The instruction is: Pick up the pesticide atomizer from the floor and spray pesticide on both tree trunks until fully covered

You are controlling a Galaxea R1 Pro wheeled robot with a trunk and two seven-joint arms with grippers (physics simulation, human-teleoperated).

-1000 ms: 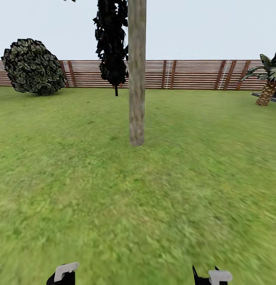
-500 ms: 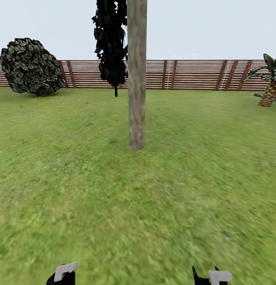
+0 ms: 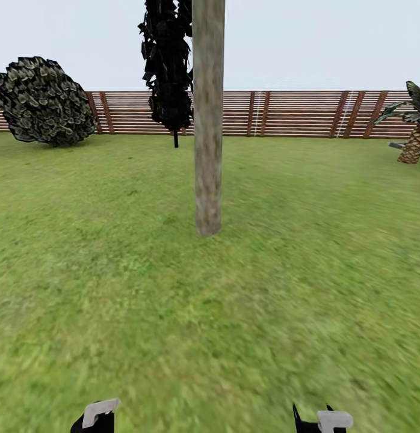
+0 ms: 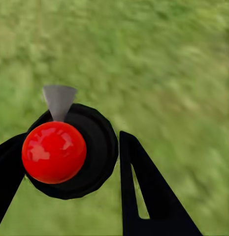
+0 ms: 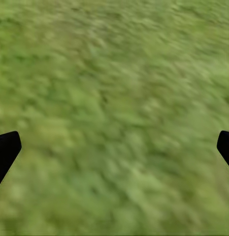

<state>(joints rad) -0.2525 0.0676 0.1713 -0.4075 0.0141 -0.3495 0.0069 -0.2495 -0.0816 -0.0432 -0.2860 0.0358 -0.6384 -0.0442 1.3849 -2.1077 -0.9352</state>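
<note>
Left tool (image 4: 70, 162) is seen pinching the pesticide atomizer (image 4: 70, 152), viewed end-on: red cap, black body, grey nozzle. Right tool (image 5: 114, 147) is held spread wide over the grass (image 5: 114, 98). In the head view the tree trunk (image 3: 208, 120) stands straight ahead; against the earlier frames it appears larger with its base lower, so the camera has advanced. Fence (image 3: 294, 113), round bush (image 3: 44, 101), dark cypress (image 3: 168, 66) and palm (image 3: 414, 129) lie beyond. No legible writing is noted.
</note>
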